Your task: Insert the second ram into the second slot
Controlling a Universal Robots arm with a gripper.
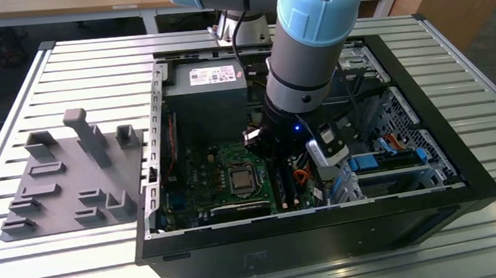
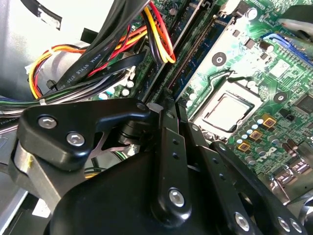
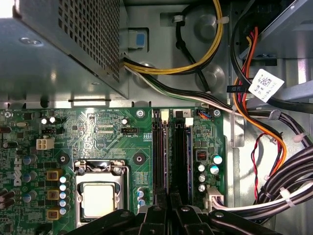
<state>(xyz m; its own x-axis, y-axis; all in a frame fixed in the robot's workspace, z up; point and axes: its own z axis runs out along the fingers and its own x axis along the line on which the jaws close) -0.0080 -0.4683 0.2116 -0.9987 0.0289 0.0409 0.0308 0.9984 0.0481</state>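
Note:
My gripper [image 1: 279, 175] reaches down into the open computer case [image 1: 459, 163], over the memory slots beside the processor socket. In both wrist views its black fingers [image 3: 159, 213] stand together, shut, with nothing showing between them. The fingertips hover over the two long slots [image 3: 160, 156]. A thin blue stick, the second ram [image 3: 188, 156], stands on edge in the slot farther from the socket. The other slot holds a blue stick too. Whether the fingertips touch either stick I cannot tell. The gripper [image 2: 164, 111] hides part of the slots.
The grey power supply [image 3: 63, 49] sits behind the processor socket. Bundles of black, red and yellow cables [image 3: 274, 147] crowd the side of the slots away from the socket. The processor socket [image 3: 100, 198] holds a processor. A grey fixture tray [image 1: 68, 184] rests on the slatted table at the exterior view's left.

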